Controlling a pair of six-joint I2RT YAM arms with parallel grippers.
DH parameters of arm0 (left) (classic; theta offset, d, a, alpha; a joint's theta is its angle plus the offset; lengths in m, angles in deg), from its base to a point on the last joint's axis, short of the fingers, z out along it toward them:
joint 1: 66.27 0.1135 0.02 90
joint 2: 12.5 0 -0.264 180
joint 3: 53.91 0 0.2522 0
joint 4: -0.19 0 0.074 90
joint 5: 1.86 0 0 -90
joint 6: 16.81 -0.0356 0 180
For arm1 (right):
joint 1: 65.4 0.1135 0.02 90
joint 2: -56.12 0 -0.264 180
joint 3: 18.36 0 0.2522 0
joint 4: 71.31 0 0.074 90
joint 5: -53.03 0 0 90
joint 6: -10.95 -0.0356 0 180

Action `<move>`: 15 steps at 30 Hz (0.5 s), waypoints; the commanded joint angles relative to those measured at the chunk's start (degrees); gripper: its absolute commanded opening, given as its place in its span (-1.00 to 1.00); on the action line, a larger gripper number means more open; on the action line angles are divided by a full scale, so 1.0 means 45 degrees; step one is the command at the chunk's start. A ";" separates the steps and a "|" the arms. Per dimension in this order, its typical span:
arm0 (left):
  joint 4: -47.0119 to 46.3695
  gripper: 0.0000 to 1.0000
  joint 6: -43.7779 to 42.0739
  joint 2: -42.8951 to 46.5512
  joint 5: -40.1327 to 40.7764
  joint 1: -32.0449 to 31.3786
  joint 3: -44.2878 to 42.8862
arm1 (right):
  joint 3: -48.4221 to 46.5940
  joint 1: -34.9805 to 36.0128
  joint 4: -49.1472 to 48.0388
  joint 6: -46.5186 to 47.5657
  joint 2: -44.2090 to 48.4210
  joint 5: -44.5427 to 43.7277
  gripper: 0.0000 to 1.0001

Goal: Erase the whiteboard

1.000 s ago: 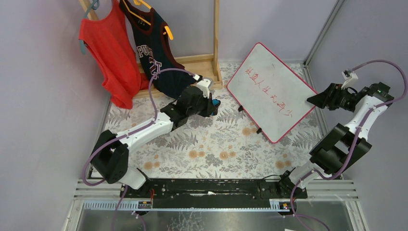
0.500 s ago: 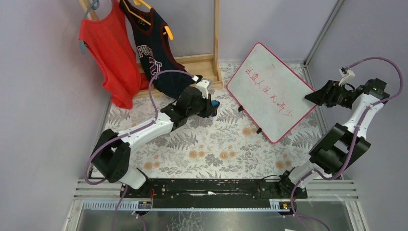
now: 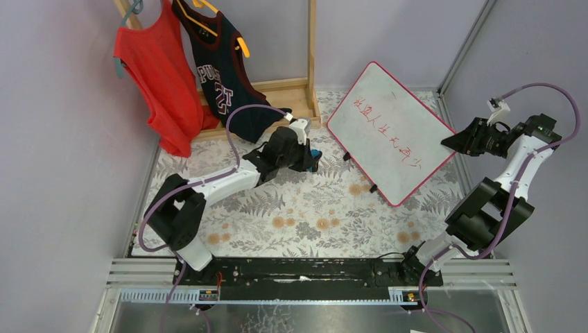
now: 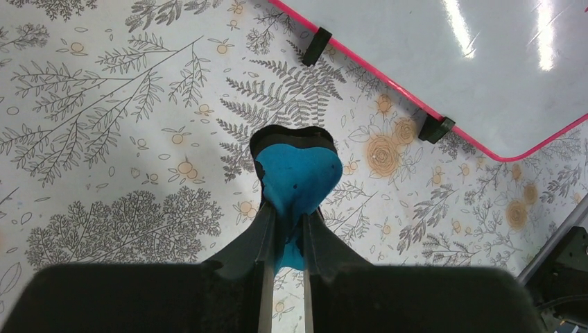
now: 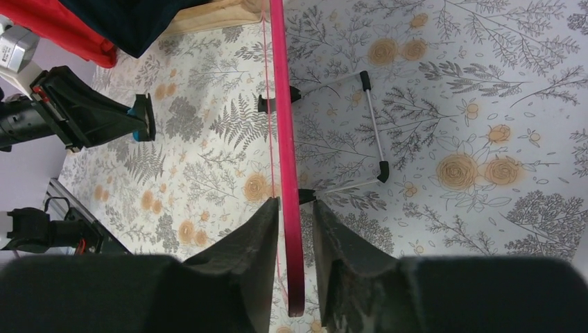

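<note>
Whiteboard (image 3: pixel 392 132) far right on table (image 3: pixel 305 215); clothes rack (image 3: pixel 277 90) far left; eraser (image 3: pixel 313 152) between.

1 whiteboard (image 3: pixel 390 131) w/ 2 black feet visible (image 4: pixel 316 46). 1 blue eraser (image 4: pixel 298 173). 2 arms, 2 hands: left hand (image 4: pixel 286 239), right hand (image 5: pixel 297 229). 2 jerseys on rack: 1 red jersey (image 3: pixel 157 76), 1 navy jersey (image 3: pixel 223 76). 1 wooden rack (image 3: pixel 291 90).

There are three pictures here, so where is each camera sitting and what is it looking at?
Top external: above and behind, looking down at both arms, the whiteboard and hanging shirts.
Left wrist: on the left arm, looking past its left tool, shut on a blue eraser, towards the board's lower edge.
Right wrist: on the right arm, right tool clamping the board's pink frame edge-on.
All three views share the whiteboard and floral table.
</note>
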 commanded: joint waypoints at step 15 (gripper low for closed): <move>-0.0476 -1.00 0.0026 -0.1348 -0.0620 0.0075 -0.2778 | -0.0269 0.0074 0.0480 0.0343 0.0562 -0.0100 -1.00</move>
